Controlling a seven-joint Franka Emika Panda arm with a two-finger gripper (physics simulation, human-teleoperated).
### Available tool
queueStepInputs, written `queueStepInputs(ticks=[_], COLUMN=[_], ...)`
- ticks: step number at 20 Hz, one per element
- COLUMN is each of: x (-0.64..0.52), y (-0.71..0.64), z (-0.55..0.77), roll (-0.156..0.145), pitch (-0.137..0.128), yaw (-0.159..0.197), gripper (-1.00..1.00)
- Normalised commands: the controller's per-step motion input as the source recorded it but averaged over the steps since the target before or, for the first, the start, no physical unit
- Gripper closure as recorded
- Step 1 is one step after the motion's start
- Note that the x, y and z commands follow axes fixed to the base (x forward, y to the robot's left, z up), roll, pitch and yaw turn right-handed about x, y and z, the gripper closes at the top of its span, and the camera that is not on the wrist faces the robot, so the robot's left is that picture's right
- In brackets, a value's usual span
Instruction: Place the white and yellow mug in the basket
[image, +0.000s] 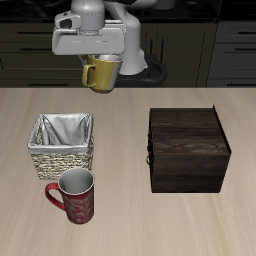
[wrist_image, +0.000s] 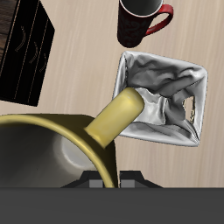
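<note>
A wooden table (image: 128, 225) carries a dark wooden box (image: 188, 148), a lined wicker basket (image: 62, 145) and a red mug (image: 74, 195). Above its back edge, the hand (image: 100, 62) grips the white and yellow mug (image: 101, 73) by its rim, tilted. It looks rigid, smooth, probably breakable.

Surfaces and finishes

Tan woven wicker basket (image: 60, 158), rough, lined with shiny white-grey cloth; white and yellow mug (image: 101, 72) smooth, softly glossy; dark red mug (image: 74, 197) patterned glaze; dark wooden box (image: 187, 150), matt grain; pale wood-grain table (image: 130, 110)
</note>
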Motion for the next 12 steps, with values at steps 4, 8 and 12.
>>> queueStepInputs(ticks=[4, 8, 12], x=[0.04, 0.10, 0.21], y=[-0.43, -0.32, -0.25], z=[0.12, 0.08, 0.07], roll=[-0.046, -0.052, -0.035], pitch=[-0.009, -0.004, -0.006], yaw=[-0.042, -0.039, -0.040], gripper=[1.00, 1.00, 1.00])
